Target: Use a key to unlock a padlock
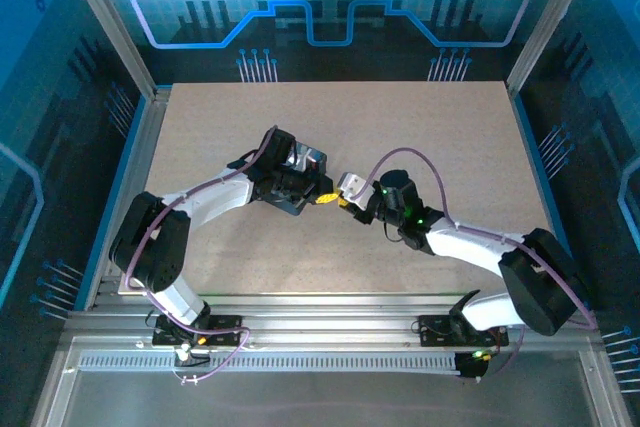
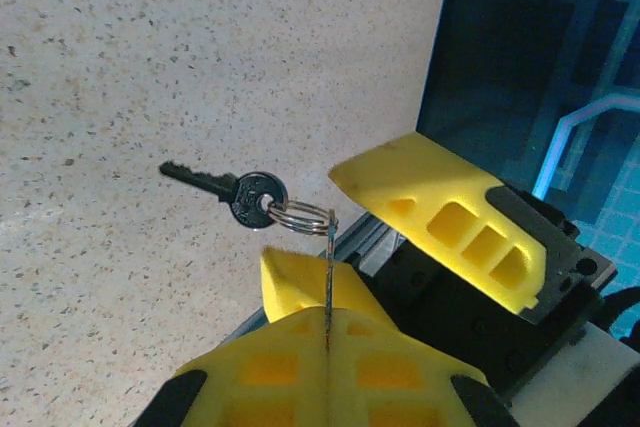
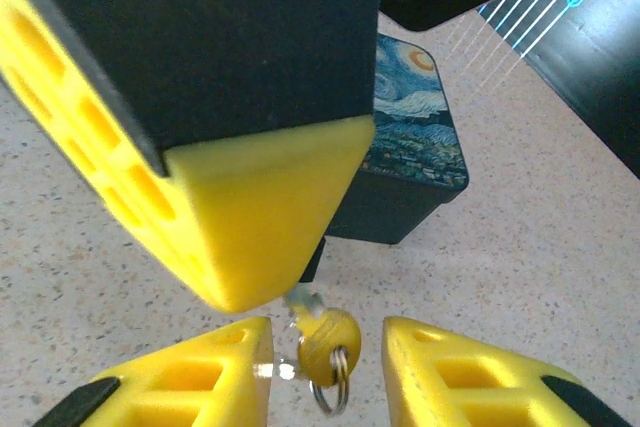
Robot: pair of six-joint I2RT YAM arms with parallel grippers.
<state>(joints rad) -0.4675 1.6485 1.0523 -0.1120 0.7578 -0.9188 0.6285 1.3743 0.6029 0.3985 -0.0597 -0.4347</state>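
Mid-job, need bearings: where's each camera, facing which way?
Top external: above, behind the robot, looking down on the beige table; both arms show.
Left wrist: behind the shut left end effector, looking along it at the thin silvery metal key it holds.
Right wrist: behind the open right end effector, facing the blue swirl-patterned box.
Shared: both wrist views show the key.

Key [image 2: 328, 282]: we see it edge-on, a thin line, its lower end buried between the pressed-together pads of the left end effector [image 2: 328, 332].
Patterned box [image 3: 415, 127]: its left side is hidden from us behind that end effector.
Right end effector [image 3: 328, 327]: bottom edge crops its fingers.
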